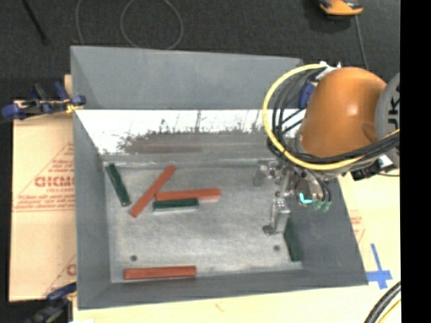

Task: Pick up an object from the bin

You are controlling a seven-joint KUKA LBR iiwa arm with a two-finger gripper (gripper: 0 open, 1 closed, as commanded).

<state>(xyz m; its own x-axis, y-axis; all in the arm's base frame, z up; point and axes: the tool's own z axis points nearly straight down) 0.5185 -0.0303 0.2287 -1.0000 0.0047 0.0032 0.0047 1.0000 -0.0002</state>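
My gripper [268, 199] hangs low over the right side of the bin floor. Its two metal fingers stand open, one toward the back wall and one toward the front, with nothing between them. Just in front of the nearer fingertip [272, 225], a dark green stick [291, 239] lies along the foot of the right wall, apart from the gripper. To the gripper's left, an orange stick [188, 195] lies flat with a second dark green stick [175, 206] tight against its front side.
A longer orange stick [152, 191] lies slantwise, touching the left end of that pair. A dark green stick [118, 184] lies near the left wall, and a red-brown stick [159, 272] along the front wall. The arm's orange dome and cables overhang the right wall.
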